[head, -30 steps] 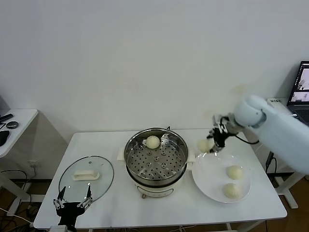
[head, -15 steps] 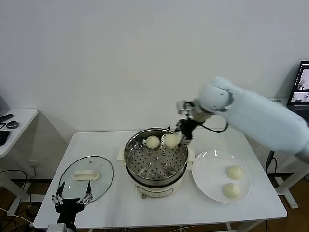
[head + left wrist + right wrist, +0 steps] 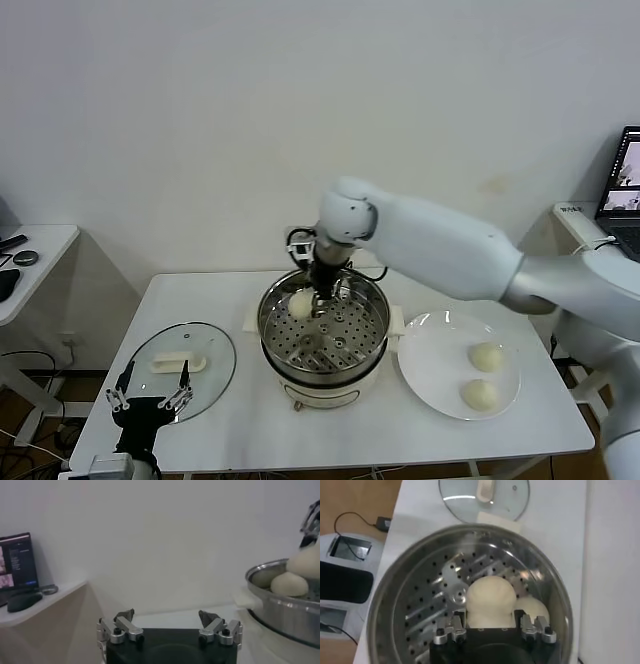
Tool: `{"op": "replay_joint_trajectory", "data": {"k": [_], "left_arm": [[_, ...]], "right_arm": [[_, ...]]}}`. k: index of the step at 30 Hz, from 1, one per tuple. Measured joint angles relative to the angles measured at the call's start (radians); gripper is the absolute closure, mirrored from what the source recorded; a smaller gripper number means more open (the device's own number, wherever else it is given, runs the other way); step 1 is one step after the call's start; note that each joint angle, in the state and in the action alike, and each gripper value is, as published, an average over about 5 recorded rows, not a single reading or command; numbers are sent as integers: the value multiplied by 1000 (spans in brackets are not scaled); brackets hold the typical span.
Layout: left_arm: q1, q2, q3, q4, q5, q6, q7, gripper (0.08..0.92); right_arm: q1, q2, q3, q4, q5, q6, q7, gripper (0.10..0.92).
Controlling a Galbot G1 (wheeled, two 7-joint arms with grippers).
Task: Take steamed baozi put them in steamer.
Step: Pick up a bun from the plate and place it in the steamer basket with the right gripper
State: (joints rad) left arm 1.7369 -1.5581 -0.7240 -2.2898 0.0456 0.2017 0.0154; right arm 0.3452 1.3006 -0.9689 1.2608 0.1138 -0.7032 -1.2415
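The steamer stands mid-table, a shiny perforated basket on a white pot base. My right gripper reaches down into its far left part, shut on a cream-white baozi. In the right wrist view that baozi sits squeezed between the fingers, just above the perforated bottom, and a second baozi lies beside it in the basket. Two more baozi rest on the white plate to the right. My left gripper waits open at the table's front left corner.
A round glass lid with a white handle lies flat left of the steamer, just beyond my left gripper. A small side table stands further left, and a laptop sits at the far right.
My right arm has swung left from above the plate to over the steamer, carrying the baozi, and has lowered it into the basket. The left gripper rose a little.
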Motion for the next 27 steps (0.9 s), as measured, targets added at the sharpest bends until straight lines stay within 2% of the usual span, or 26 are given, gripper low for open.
{"op": "replay_joint_trajectory", "data": {"k": [14, 17, 22, 27], "left_arm": [[-2, -25, 8, -16, -14, 7, 1, 177], [-2, -31, 12, -22, -16, 10, 3, 177], [0, -35, 15, -24, -18, 11, 3, 177], [1, -37, 18, -25, -20, 13, 4, 177]], "right_arm": [[-44, 91, -20, -79, -35, -11, 37, 422], [-51, 97, -19, -83, -35, -14, 45, 385], [-52, 95, -17, -79, -26, -18, 56, 253], [-43, 73, -8, -54, -14, -21, 61, 205]]}}
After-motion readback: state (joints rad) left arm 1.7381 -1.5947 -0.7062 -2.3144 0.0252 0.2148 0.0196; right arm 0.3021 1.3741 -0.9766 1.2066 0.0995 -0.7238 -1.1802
